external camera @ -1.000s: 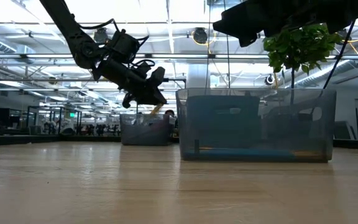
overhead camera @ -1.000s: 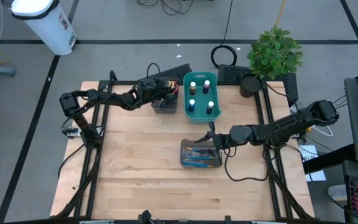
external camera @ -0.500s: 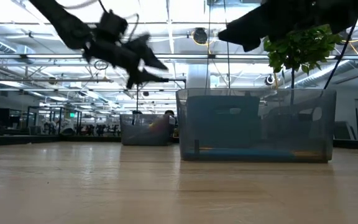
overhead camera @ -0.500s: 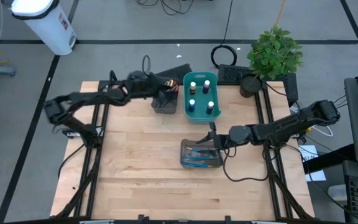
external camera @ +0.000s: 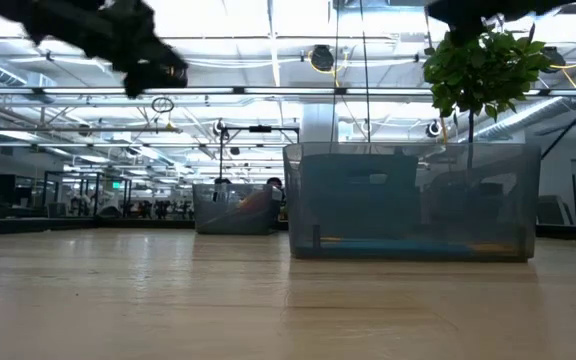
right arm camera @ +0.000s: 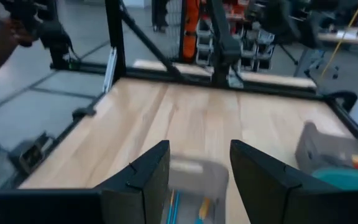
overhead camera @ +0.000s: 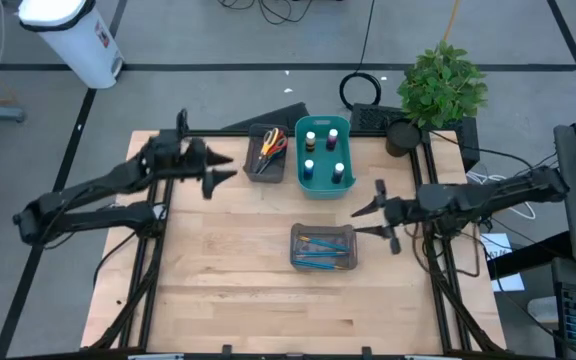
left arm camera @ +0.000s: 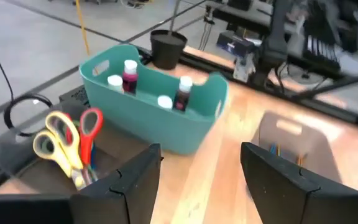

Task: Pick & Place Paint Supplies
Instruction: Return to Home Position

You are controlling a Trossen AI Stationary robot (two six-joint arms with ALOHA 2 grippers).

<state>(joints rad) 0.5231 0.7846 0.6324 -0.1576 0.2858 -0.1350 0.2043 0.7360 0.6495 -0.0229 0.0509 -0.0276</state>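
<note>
Scissors with yellow and red handles [overhead camera: 268, 147] stand in a dark grey tray [overhead camera: 265, 166] at the far side; they also show in the left wrist view [left arm camera: 67, 140]. Several paint bottles [overhead camera: 323, 150] stand in the teal bin [overhead camera: 299, 160]. Thin blue-and-orange brushes [overhead camera: 320, 250] lie in a second grey tray [overhead camera: 323, 232] at mid-table. My left gripper [overhead camera: 224, 170] is open and empty, left of the scissors tray. My right gripper [overhead camera: 368, 216] is open and empty, right of the brush tray.
A potted plant [overhead camera: 441, 85] stands at the far right corner. Bare wood lies along the near half of the table [overhead camera: 228, 290]. A person's hand [right arm camera: 5, 37] shows beyond the table in the right wrist view.
My left gripper has drawn back from over the scissors tray toward the table's left edge and risen. My right gripper has drawn back from the brush tray toward the table's right edge. The trays have stayed in place, but my left gripper has let go of the yellow-handled scissors in their tray.
</note>
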